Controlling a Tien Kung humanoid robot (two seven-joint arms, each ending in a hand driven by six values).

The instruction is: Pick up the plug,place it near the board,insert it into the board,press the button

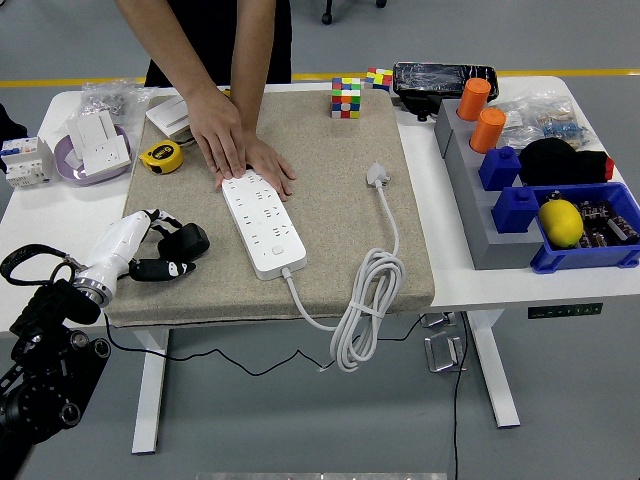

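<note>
Mat (330, 190) coarse woven cloth, matt; power strip (262, 224) smooth glossy white plastic; cable (366, 300) smooth.

Lying flat on the beige mat: white plug (377, 175), prongs pointing away, well right of the board. Stretching diagonally: white power board (262, 224), its cable (366, 300) coiling over the mat's near edge.

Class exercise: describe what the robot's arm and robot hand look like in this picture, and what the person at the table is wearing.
The left robot hand has a white shell with black fingers. Its black arm shows round joints, and a black cable loops near the wrist. The person wears a dark top that leaves the forearms bare.
</note>
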